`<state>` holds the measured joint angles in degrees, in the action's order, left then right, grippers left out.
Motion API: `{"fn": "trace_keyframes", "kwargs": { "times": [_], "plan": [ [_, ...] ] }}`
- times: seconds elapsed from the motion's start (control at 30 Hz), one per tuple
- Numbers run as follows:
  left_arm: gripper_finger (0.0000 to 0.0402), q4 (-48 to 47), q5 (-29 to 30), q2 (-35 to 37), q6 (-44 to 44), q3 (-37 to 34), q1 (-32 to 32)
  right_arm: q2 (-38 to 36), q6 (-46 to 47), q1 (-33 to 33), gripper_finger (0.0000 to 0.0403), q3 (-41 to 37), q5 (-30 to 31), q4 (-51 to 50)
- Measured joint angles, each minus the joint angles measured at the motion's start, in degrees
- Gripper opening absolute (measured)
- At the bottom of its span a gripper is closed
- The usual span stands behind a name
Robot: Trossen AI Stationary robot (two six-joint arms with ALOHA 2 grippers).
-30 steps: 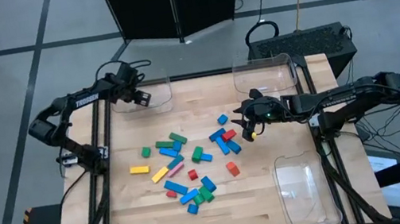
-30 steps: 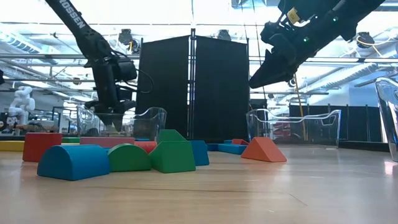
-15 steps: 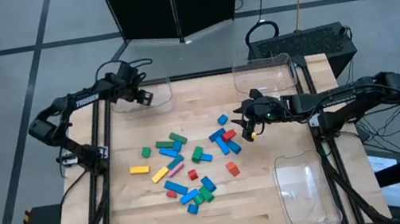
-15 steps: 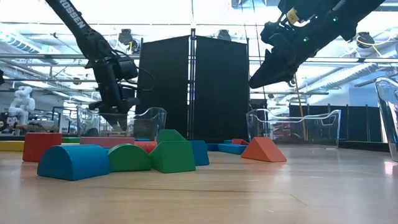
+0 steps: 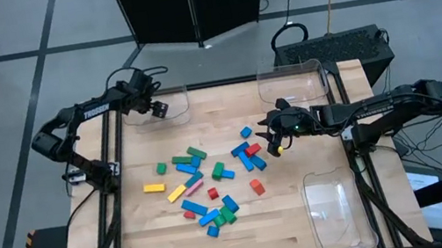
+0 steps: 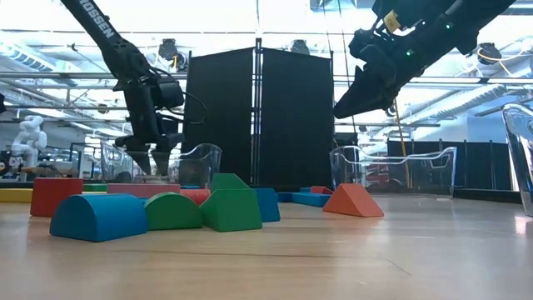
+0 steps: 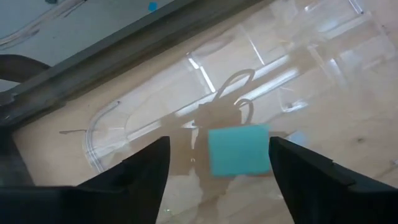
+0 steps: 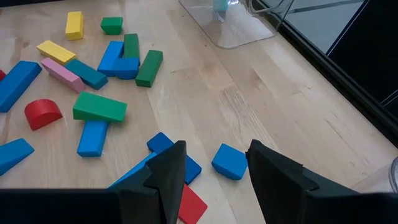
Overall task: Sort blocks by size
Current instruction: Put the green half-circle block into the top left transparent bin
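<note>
Jaws of the left gripper: spread apart, holding nothing, poised above a teal block lying inside the clear tray at the desk's far left corner. Blocks: loose scatter of blue, green, red, yellow and pink pieces across the middle of the desk. Jaws of the right gripper: parted, empty, raised over the scatter's right edge, near a small blue block.
</note>
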<state>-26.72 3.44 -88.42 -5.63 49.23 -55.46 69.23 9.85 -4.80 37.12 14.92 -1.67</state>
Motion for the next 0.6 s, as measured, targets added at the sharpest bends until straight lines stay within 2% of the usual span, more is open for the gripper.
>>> {"fn": "trace_keyframes", "kwargs": {
  "times": [0.4, 0.6],
  "plan": [
    [0.0283, 1.02, 0.0, 0.77, 0.48, 0.0, 0.0, 0.0, -0.01, 0.01, 0.0167, 0.0, -0.01, -0.16],
    [0.0283, 0.53, 0.02, 5.99, 0.56, -0.01, 0.6, 0.02, -0.2, 0.0, 0.0167, 0.0, -0.01, -0.46]
  ]
}}
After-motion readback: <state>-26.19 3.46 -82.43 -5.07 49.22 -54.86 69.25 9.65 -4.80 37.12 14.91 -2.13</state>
